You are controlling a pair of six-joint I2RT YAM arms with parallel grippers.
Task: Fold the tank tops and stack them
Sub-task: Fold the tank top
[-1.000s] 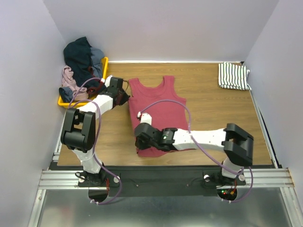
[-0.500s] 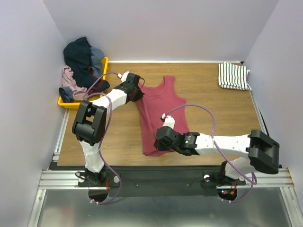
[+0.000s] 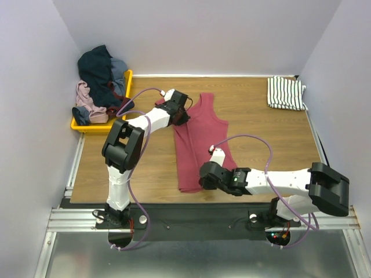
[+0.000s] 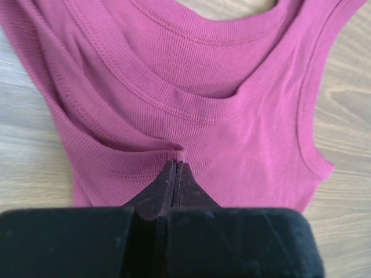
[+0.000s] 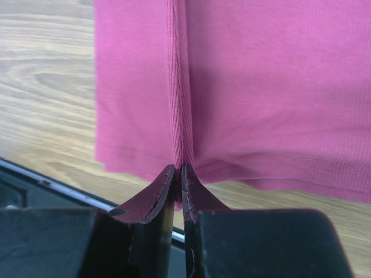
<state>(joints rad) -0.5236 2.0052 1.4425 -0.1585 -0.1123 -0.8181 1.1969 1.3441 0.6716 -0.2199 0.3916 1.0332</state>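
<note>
From above, the change over the last second is plain. Both arms have swung to the right, and the red tank top (image 3: 203, 136), which lay broad on the table (image 3: 255, 124), is now partly folded in from its left side. The left gripper (image 3: 181, 114) has the side edge at the underarm and the right gripper (image 3: 204, 176) has the hem, so the top runs from one to the other and spills mostly to the right of both. We judge that its left side is being carried over the rest in a lengthwise fold, still unfinished, with nothing let go and no stacking begun. The striped tank top (image 3: 285, 92) lies folded well off to the right of both grippers, at the far corner. A yellow tray (image 3: 128, 77) heaped with clothes (image 3: 98, 69) sits just left of the left gripper.

On the left wrist, the jaws are pressed tight together on a small tuck of red cloth nipped at their tips. The scoop neck lies straight ahead of them in doubled layers, with bare wood to either side.

On the right wrist, the jaws are all but closed on the hem — a raised ridge of cloth runs straight ahead from the tips, and the table's near edge lies behind and to the left.

We find no brand, label or readable writing in any view.
</note>
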